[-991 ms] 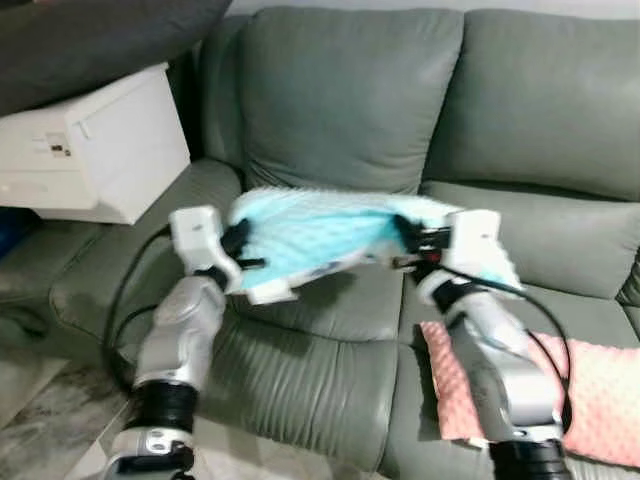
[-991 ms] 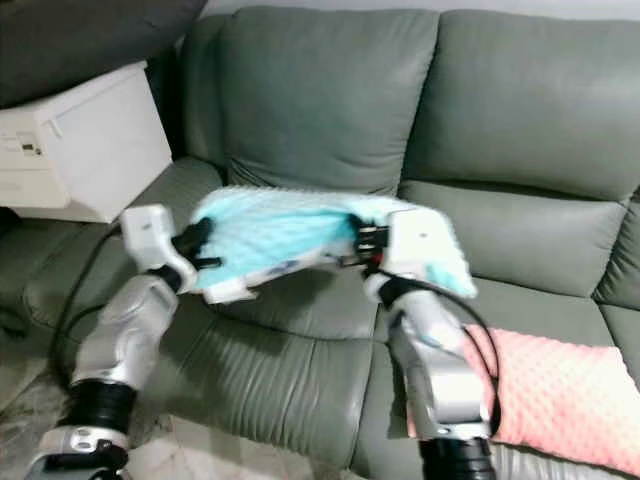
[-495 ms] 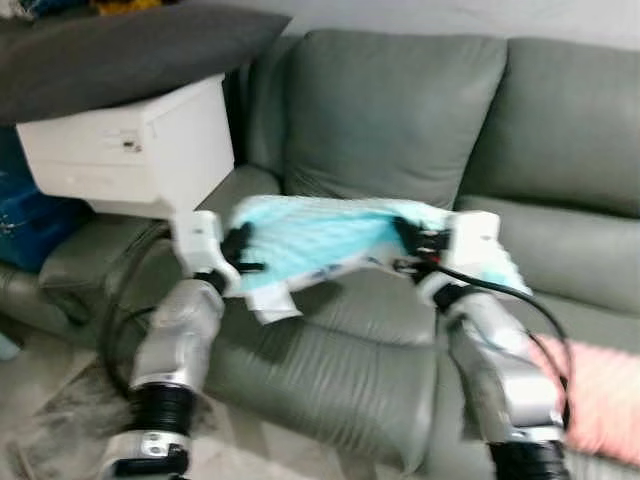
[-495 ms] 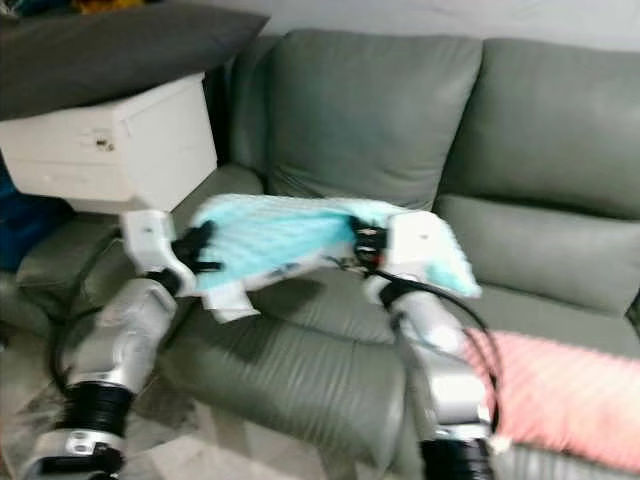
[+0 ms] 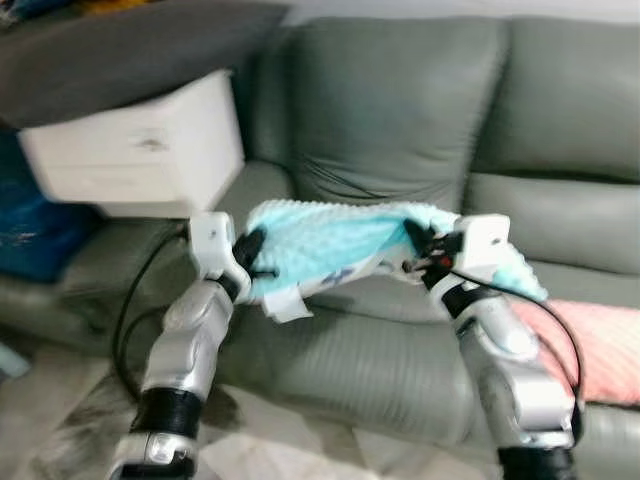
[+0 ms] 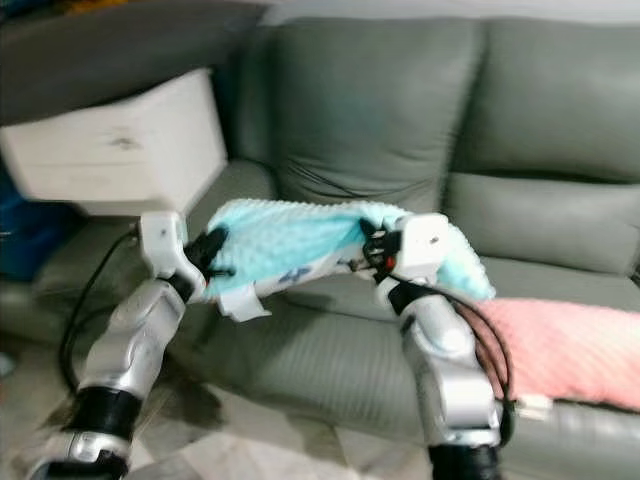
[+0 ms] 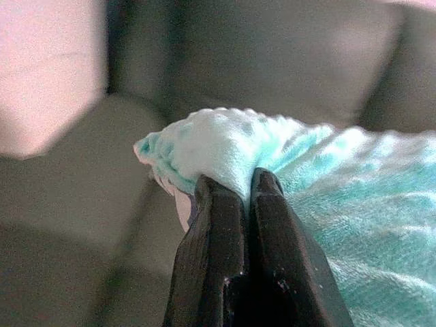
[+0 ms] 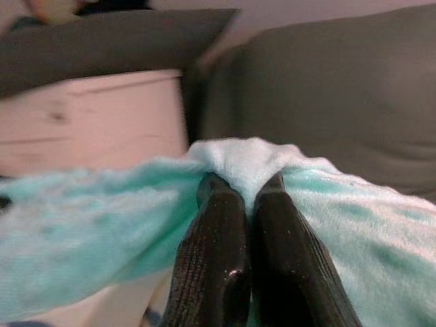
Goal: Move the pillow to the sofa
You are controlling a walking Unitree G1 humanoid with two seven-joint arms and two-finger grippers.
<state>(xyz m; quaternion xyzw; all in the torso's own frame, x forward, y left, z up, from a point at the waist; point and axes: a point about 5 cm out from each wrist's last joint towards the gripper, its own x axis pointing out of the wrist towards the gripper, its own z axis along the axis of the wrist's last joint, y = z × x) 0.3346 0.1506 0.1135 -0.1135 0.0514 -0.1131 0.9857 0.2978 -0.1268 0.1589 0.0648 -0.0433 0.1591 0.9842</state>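
Centre frame, held aloft between two silver arms: turquoise pillow (image 5: 335,245), stretched level above the seat of a grey-green leather sofa (image 5: 400,130), not touching it. Left gripper (image 5: 252,256) at the pillow's left end, jaws pinched tight on a fold of the plush fabric; right gripper (image 5: 418,250) right of the pillow's middle, jaws likewise clamped on a bunched edge, as seen close up in both wrist views. White tag (image 5: 283,305) dangling from the pillow's lower left corner. Lower right of frame, lying on the sofa seat: pink pillow (image 5: 590,340). Upper left, resting on the sofa arm: white box (image 5: 140,150), topped by a dark grey cushion (image 5: 120,55). Slightly blurred throughout.
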